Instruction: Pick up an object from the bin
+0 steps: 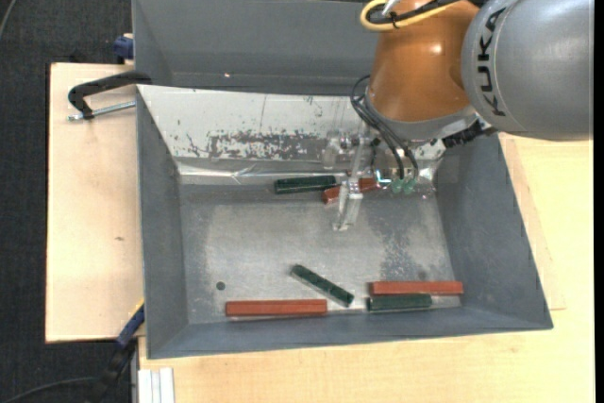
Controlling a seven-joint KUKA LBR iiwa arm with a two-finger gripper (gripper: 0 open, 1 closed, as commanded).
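The camera view looks down into the grey bin (160, 241). The arm (528, 42) comes in from the right and has an orange cover (420, 61) at its wrist. The gripper (346, 208) hangs low near the back wall of the bin, a bit right of the middle. It is not clear if the gripper is spread apart or squeezed tight.

Just beside the gripper, on its left, lies a small red piece (330, 194). Part of it is hidden by the gripper. A flat green bar (304, 186) lies to the left of the red piece, along the back wall. It is very close to the red piece, maybe touching it.

4 more bars lie near the front wall, well apart from the gripper. 1 long red bar (276, 308) lies at the front, left of the middle. 1 tilted green bar (322, 285) lies just above its right end. 1 shorter red bar (417, 288) lies farther right. 1 small green bar (399, 303) sits right next to it, closer to the front wall.
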